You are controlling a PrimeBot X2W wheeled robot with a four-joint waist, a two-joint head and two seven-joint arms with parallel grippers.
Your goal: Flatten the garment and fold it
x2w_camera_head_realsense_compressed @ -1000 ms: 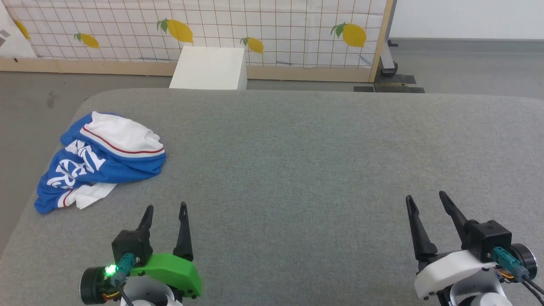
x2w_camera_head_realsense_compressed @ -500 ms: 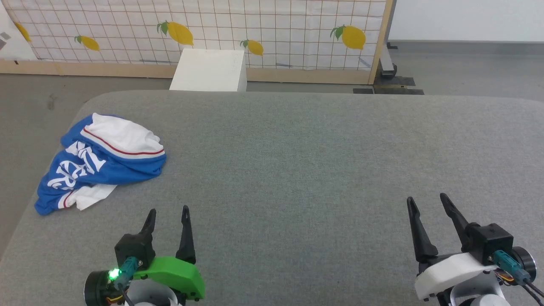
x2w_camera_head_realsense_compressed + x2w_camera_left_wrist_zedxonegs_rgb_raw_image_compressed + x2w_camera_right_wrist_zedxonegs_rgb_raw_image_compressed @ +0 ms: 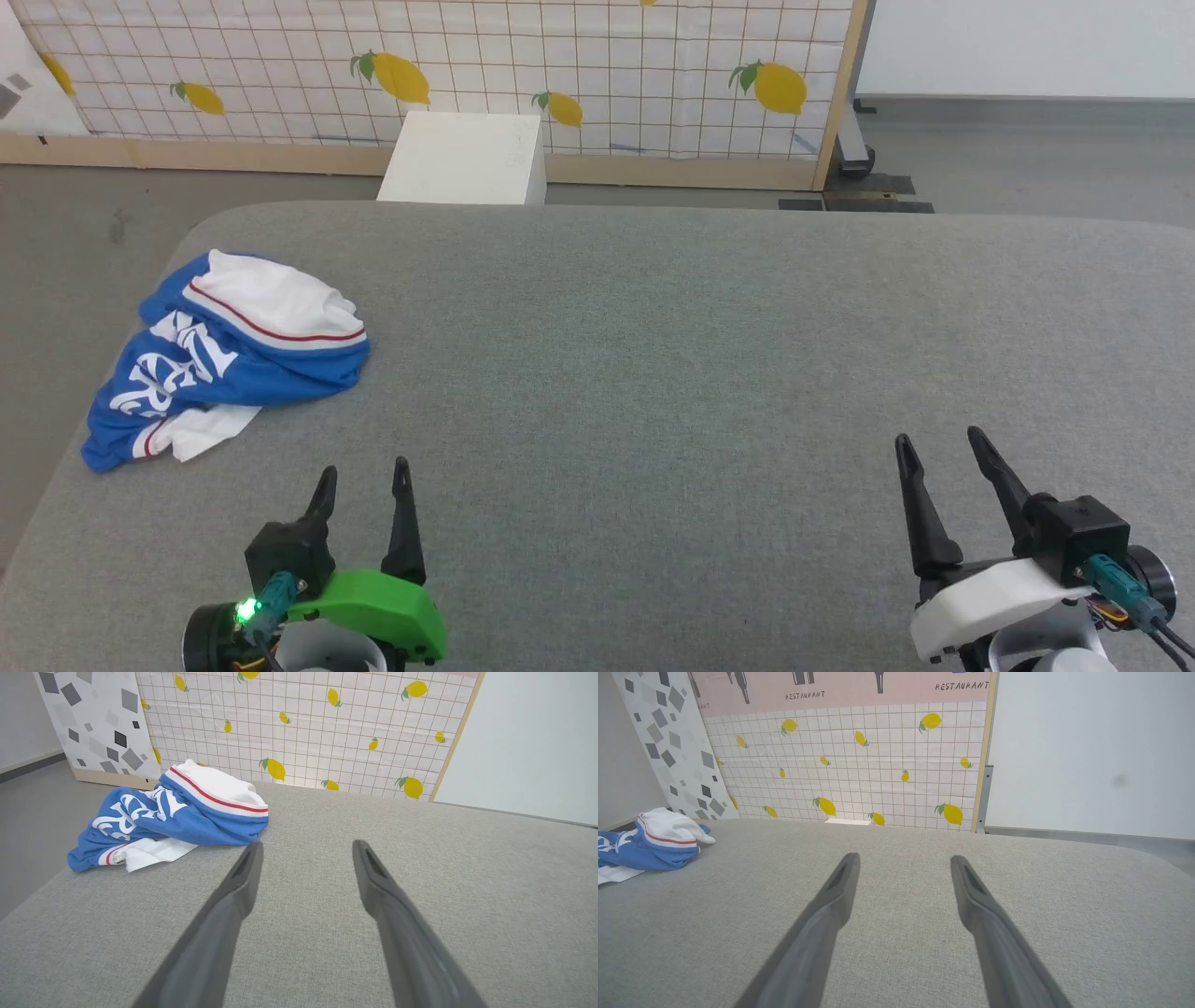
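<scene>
We see the garment (image 3: 224,359) bunched in a loose heap on the table (image 3: 653,355), toward its far left corner and just inside its left edge. Most of it is royal-blue cloth with large white lettering running across the folds. A white part edged with a thin red stripe and a white band lies over the top. A smaller white flap with red trim pokes out on the side nearer the table's front edge.

The table is a broad pad covered in grey woven fabric, with rounded corners. Beyond its far edge stands a screen (image 3: 607,65) of white grid squares printed with yellow lemons, set in a pale wooden frame. A plain wall (image 3: 1027,42) shows past the table's far right corner. Grey floor (image 3: 75,215) lies off its left side. A white box (image 3: 464,159) sits between the screen and the table's far edge.

Over the table's near edge, the left gripper (image 3: 364,467) is spread wide with nothing between its fingers. The right gripper (image 3: 938,436), toward the near right corner and well apart from the garment, is likewise released and holds nothing.

The folds break up the lettering, so we cannot read it whole, and we cannot tell which white part is a sleeve. The table's far edge hides the foot of the box.
</scene>
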